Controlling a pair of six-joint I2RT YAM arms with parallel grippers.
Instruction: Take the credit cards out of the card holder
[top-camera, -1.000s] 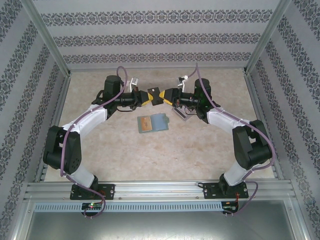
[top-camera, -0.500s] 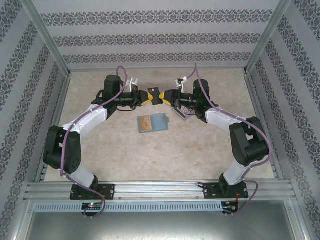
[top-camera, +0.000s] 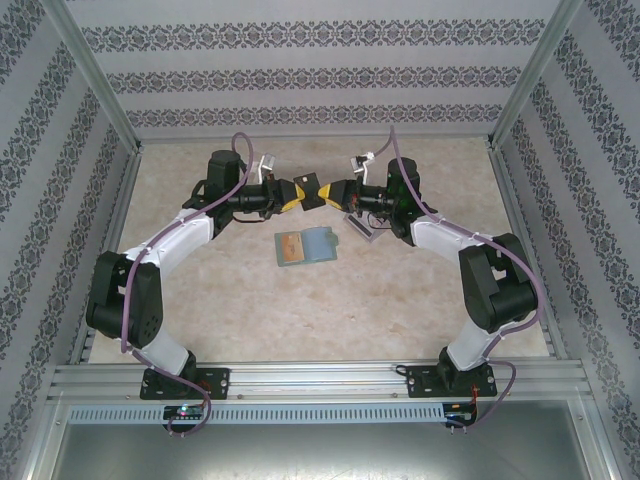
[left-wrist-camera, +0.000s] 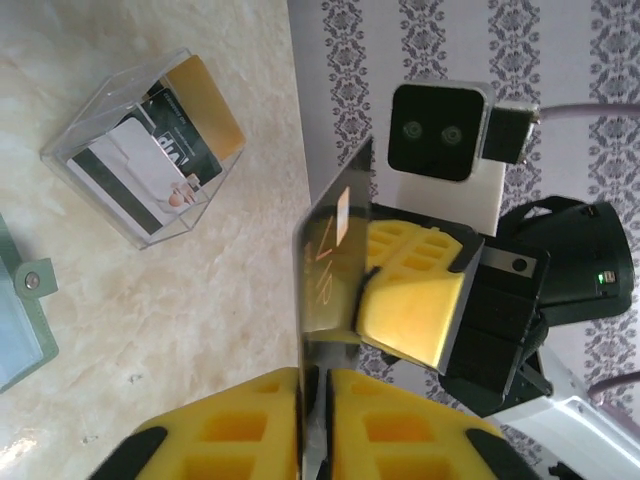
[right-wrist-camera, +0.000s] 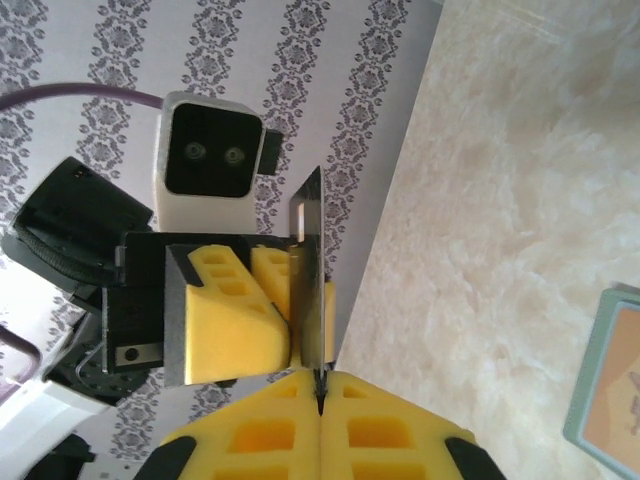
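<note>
While poised between arms above the mottled beige desk (top-camera: 250, 300), thin glossy grey credit card (left-wrist-camera: 325, 270) held edge-on, likely for handover: pinched by right gripper (right-wrist-camera: 320, 388), left gripper (left-wrist-camera: 315, 385) slightly spread around it. Below, soft sage-green card holder (top-camera: 318, 243) lying open on desk.

Table (top-camera: 250, 310): near half, 4 to 8 o'clock, free. Centre taken by open card holder (top-camera: 305, 245); clear card box (top-camera: 359, 223) at its 2 o'clock; left arm (top-camera: 190, 235) and right arm (top-camera: 440, 240) meet at 12 o'clock.

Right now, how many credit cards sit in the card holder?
1: a tan-orange card in the left half of the open card holder, which lies flat on the table. More may be hidden in its slots.
</note>
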